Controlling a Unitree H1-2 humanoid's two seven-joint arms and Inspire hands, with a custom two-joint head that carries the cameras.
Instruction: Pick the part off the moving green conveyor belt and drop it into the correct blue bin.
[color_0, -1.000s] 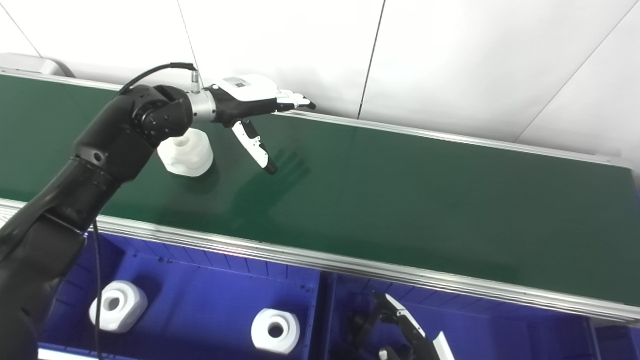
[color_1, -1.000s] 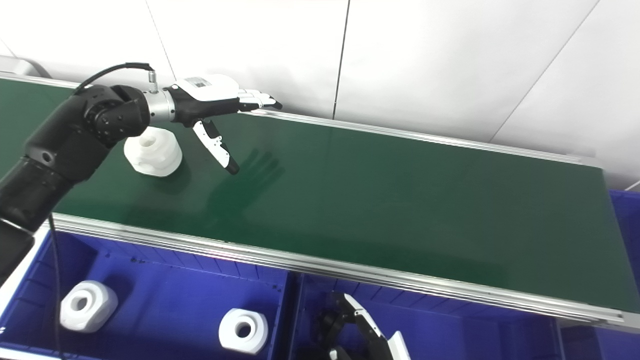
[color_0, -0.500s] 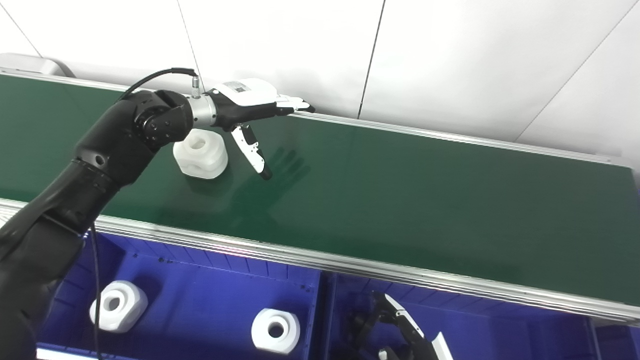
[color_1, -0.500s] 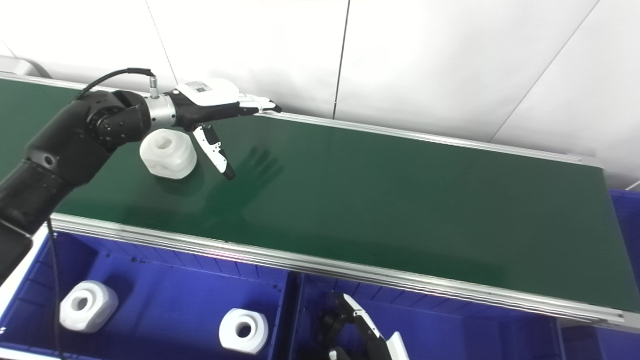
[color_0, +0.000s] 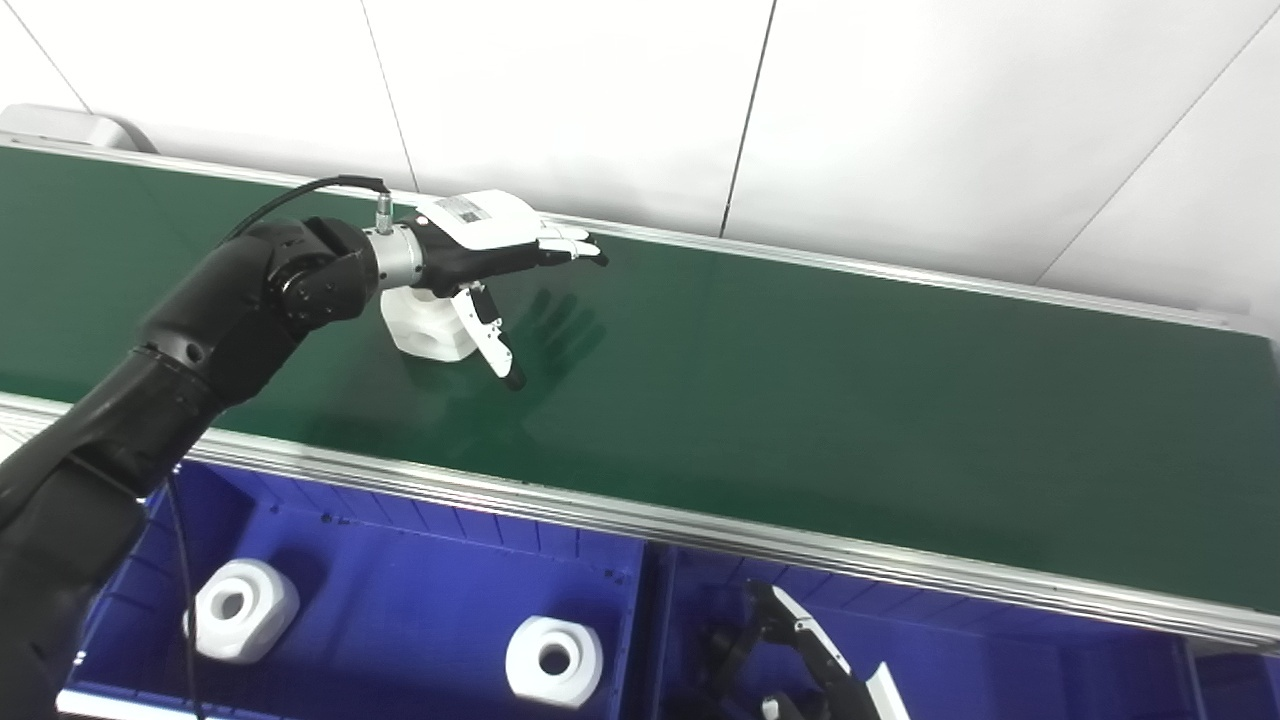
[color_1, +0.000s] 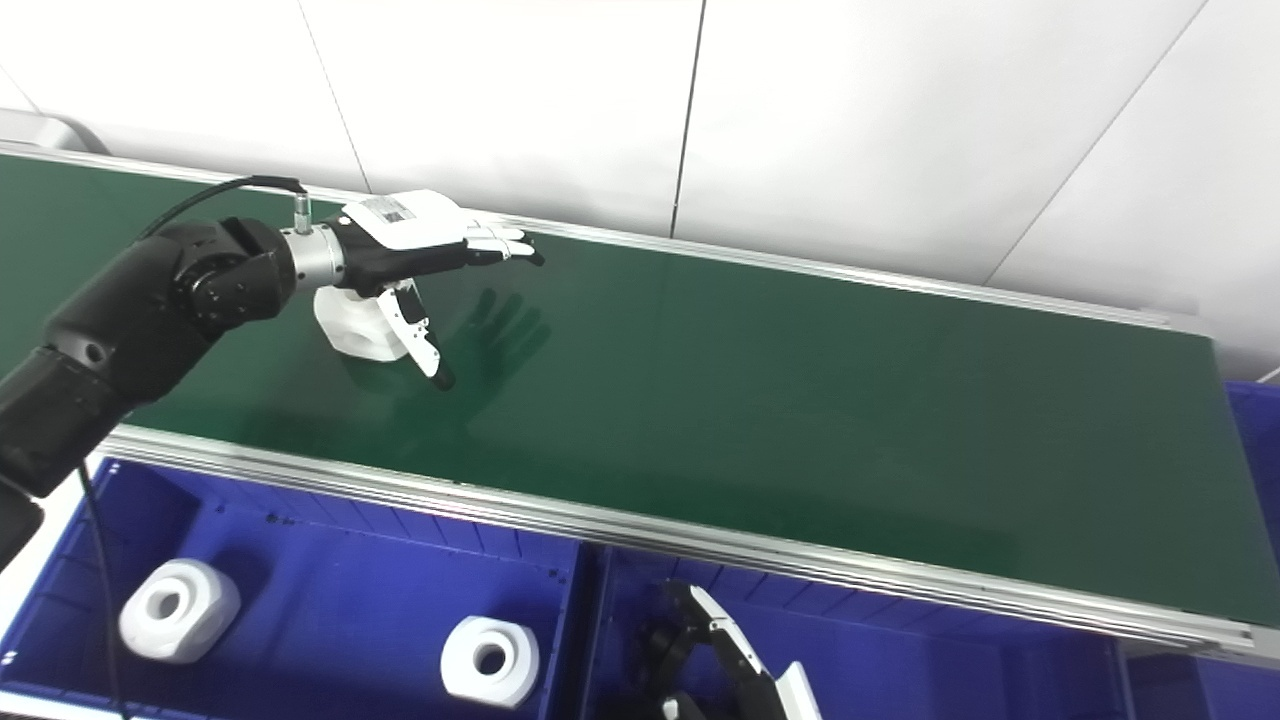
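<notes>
Parts number three: one white part (color_0: 425, 325) on the green belt (color_0: 800, 380), two more white parts (color_0: 240, 610) (color_0: 553, 660) in the left blue bin (color_0: 400, 600). My left hand (color_0: 480, 250) hovers spread wide over the belt part, holding nothing; a second ago that part sat further left, clear of my thumb. My right hand (color_0: 810, 670) sits low by the bins, grip unclear.

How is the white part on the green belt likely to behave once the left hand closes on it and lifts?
The white part looks like rigid moulded plastic, so it should not flex. Its blocky body and flat base suggest it will not roll. The smooth faces may slip, so the left hand, open above it, probably needs a wrapping grasp.
</notes>
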